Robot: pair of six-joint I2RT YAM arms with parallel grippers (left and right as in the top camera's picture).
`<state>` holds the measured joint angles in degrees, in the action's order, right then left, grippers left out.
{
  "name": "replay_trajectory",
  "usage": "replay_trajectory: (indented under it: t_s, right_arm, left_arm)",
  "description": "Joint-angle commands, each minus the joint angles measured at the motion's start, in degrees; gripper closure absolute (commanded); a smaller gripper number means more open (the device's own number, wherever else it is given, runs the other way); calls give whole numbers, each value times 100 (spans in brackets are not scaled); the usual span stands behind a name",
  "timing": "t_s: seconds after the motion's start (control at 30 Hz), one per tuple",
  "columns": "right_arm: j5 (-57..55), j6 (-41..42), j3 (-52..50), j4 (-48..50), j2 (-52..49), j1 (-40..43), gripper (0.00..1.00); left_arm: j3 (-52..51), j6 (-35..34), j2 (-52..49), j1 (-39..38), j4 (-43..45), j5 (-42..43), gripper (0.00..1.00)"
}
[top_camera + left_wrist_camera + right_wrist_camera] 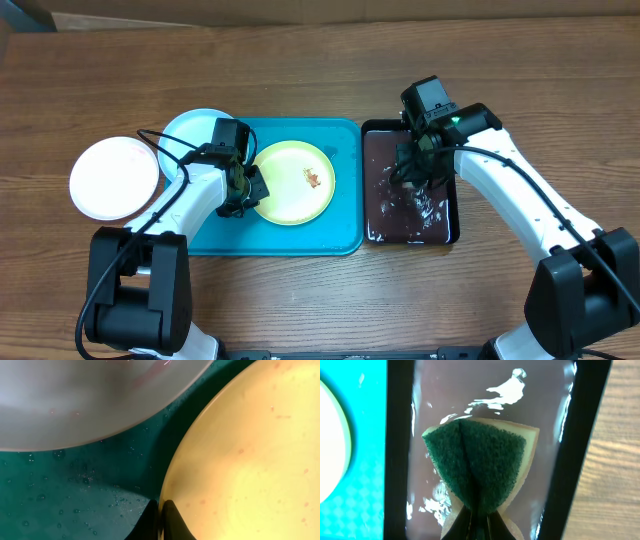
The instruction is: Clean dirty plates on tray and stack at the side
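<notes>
The left gripper [161,519] is shut tight on the left rim of the yellow plate [292,182], which lies on the turquoise tray [300,240]. The right gripper [476,522] is closed on a folded sponge [475,462] over the dark tray [372,215]. The pinch is thin and the tray is wet, so the plate may slip or tilt and hit the light blue plate [190,128] just beside it. The tray rim is low, and there is free table around the white plate [115,178] at the left
</notes>
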<state>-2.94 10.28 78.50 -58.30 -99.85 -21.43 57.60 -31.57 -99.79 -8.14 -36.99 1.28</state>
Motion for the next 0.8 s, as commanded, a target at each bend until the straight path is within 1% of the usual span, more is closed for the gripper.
replay_trajectory:
  t_s: [0.0,0.07,0.17,0.23,0.33,0.37,0.43,0.47,0.57,0.67,0.77]
  right_arm:
    - [-2,-24,-378,328,142,-9,96]
    - [-44,-26,-748,730,142,-9,96]
    - [-44,-26,-1040,1032,142,-9,96]
    - [-42,-28,-984,988,153,-9,96]
    - [-44,-48,-616,730,162,-9,96]
    - [-42,-46,-444,627,162,-9,96]
    - [-39,-42,-74,398,164,-9,96]
    - [-39,-20,70,302,168,-9,96]
    - [33,42,404,68,173,-11,96]
    - [136,39,389,-26,168,-11,96]
    - [131,39,37,17,166,-33,96]
  left_arm:
    - [-57,-17,-66,20,-9,22,96]
    - [-57,-17,-66,20,-7,22,95]
    - [-57,-17,-66,20,-9,22,85]
    - [-57,-17,-66,20,-9,22,82]
    - [-57,-20,-66,20,-2,22,84]
    - [-57,-20,-66,20,-2,22,86]
    - [-57,-22,-66,20,-4,28,94]
    - [-57,-20,-66,20,-7,33,96]
    - [-57,-20,-66,20,-9,61,96]
    - [-57,-22,-66,20,-7,68,96]
    - [-57,-37,-66,20,-2,68,96]
